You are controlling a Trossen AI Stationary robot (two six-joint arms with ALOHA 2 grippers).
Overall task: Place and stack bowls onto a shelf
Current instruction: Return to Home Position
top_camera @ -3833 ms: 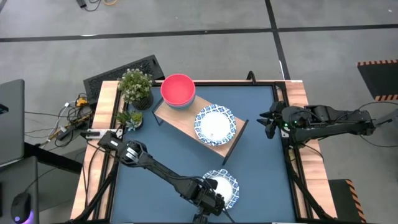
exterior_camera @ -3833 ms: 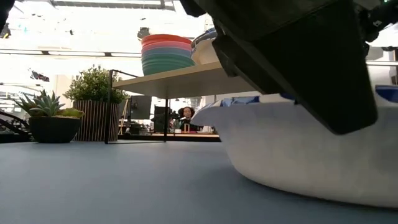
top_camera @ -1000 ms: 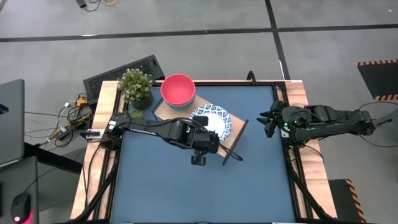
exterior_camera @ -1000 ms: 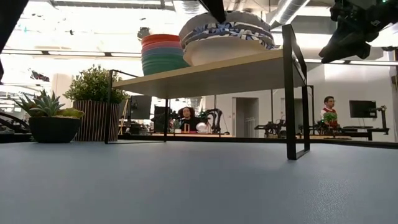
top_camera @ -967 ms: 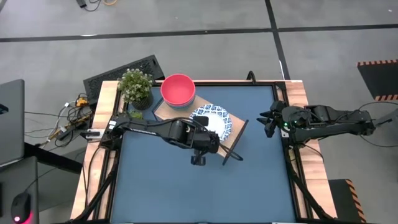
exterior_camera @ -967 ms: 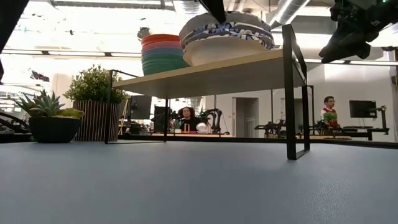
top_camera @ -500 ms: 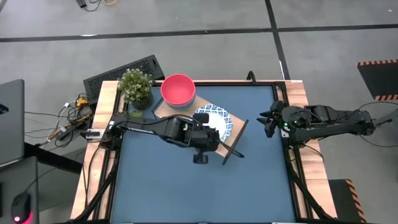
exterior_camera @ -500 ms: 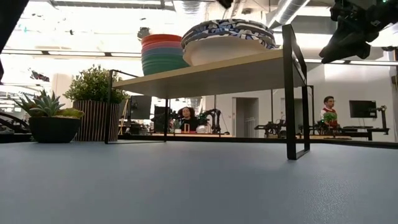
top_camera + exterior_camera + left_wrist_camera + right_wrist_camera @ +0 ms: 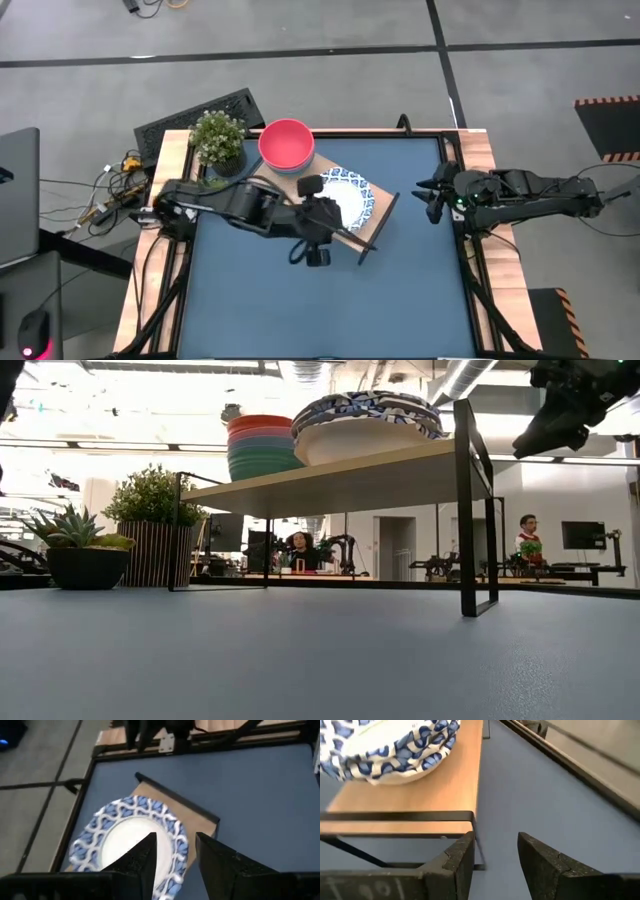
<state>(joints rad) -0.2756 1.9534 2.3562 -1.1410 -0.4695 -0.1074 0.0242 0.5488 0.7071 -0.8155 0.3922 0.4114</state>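
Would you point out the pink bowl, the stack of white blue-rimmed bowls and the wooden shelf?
Plain pink round bowl [image 9: 286, 144]: high view, inside centre.
Stack of white blue-rimmed bowls [image 9: 365, 442]: low view, lower white wall.
Low light-wood shelf [image 9: 420, 795]: right wrist view, bare board.

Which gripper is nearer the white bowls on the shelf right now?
Left. The left gripper hangs open over the edge of the white bowls; the right gripper waits open at the table's right edge, apart from the shelf.

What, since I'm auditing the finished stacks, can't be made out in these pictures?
- High view: anything beneath the pink bowl, covered by it.
- High view: part of the white bowls, hidden by the left arm.
- Low view: inside any bowl; the camera sits below the rims.
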